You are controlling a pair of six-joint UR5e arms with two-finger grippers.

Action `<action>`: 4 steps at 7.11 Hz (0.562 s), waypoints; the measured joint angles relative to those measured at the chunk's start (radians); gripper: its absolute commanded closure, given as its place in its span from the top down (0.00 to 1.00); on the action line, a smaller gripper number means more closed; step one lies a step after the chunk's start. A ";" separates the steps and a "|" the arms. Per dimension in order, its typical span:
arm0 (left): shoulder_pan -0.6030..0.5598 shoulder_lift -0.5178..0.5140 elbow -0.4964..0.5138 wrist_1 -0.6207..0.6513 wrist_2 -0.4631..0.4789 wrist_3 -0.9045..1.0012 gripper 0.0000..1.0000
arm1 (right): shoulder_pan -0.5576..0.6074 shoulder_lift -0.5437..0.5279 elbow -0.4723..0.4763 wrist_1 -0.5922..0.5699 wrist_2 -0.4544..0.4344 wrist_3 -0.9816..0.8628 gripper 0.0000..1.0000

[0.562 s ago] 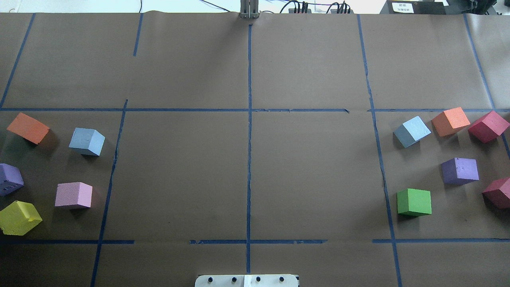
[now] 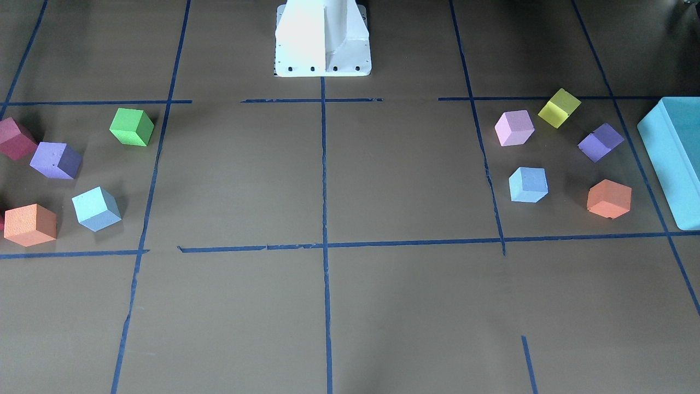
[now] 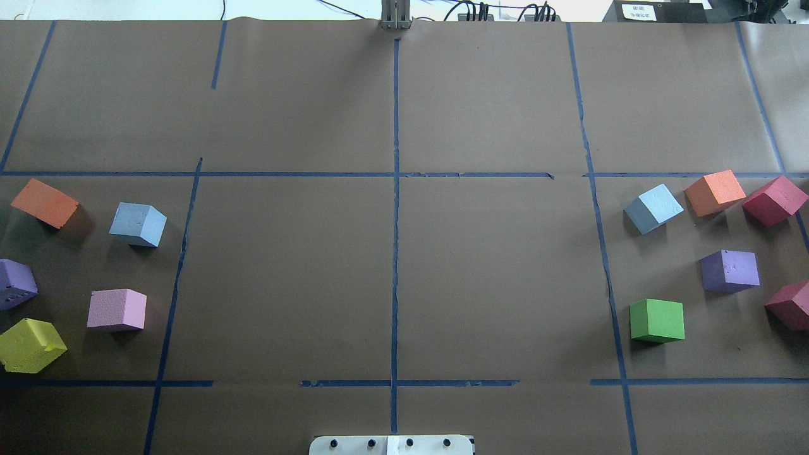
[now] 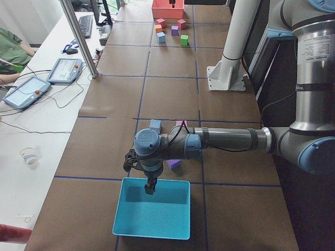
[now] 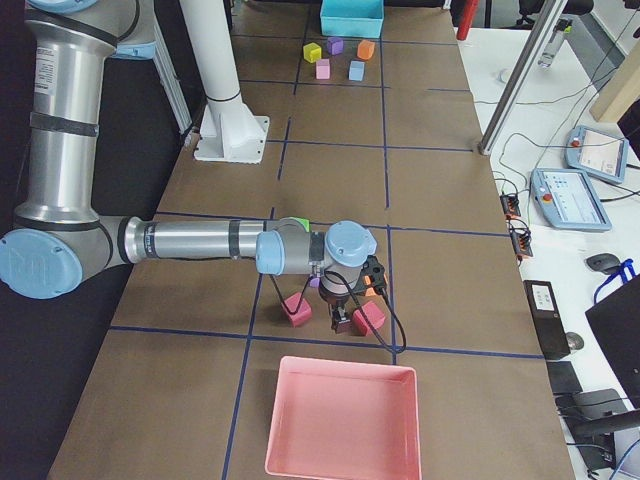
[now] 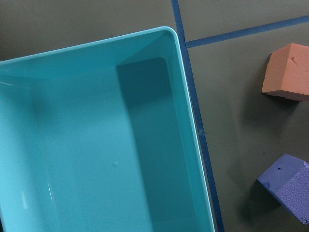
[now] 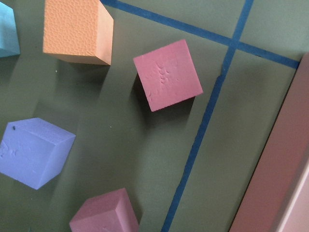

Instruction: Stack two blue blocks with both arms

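Observation:
One blue block (image 3: 138, 224) lies on the table's left side, also seen in the front-facing view (image 2: 528, 184) and the exterior left view (image 4: 155, 126). The other blue block (image 3: 653, 208) lies on the right side (image 2: 96, 208); its corner shows in the right wrist view (image 7: 7, 29). They are far apart. My left gripper (image 4: 151, 187) hangs over the turquoise box (image 4: 152, 214). My right gripper (image 5: 345, 320) hangs over the red cubes (image 5: 296, 309). Both grippers show only in the side views, so I cannot tell whether they are open or shut.
Near the left blue block are an orange cube (image 3: 44, 202), a pink cube (image 3: 117, 309), a purple cube (image 3: 16, 283) and a yellow cube (image 3: 30, 344). On the right are orange (image 3: 715, 192), red (image 3: 775, 200), purple (image 3: 730, 270) and green (image 3: 657, 320) cubes. A pink tray (image 5: 342, 420) lies beyond them.

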 measured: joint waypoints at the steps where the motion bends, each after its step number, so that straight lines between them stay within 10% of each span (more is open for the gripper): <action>1: 0.000 0.000 0.000 0.000 0.000 0.000 1.00 | -0.037 0.032 0.002 0.042 0.000 0.066 1.00; 4: 0.000 0.001 0.000 -0.001 -0.003 0.000 1.00 | -0.251 0.182 0.006 0.174 -0.037 0.463 1.00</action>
